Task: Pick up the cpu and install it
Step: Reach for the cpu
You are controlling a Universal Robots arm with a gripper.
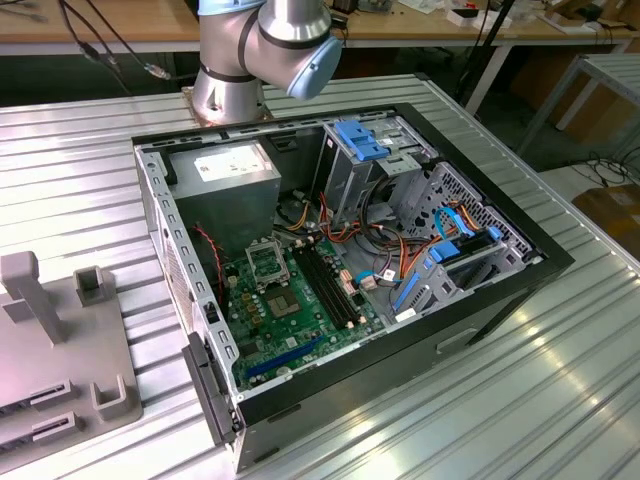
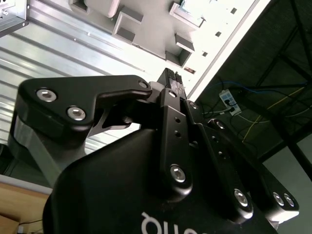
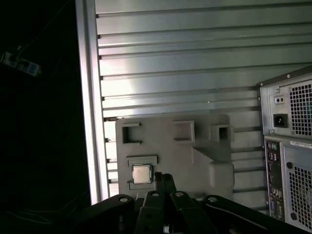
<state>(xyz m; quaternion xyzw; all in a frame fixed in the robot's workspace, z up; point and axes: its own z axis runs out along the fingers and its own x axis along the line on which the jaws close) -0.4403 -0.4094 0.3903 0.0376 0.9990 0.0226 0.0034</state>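
Meanwhile, the cpu (image 3: 142,173) lies in a grey tray (image 3: 195,161). The claw (image 3: 163,177) hangs near it, seemingly pressed together, empty.

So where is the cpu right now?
In the first wrist view the cpu sits in a square recess of the grey holder plate on the ribbed table, near the pincer, outside the computer case.

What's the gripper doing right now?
Gripper: closed, holding nothing. The cpu lies in the grey fixture.
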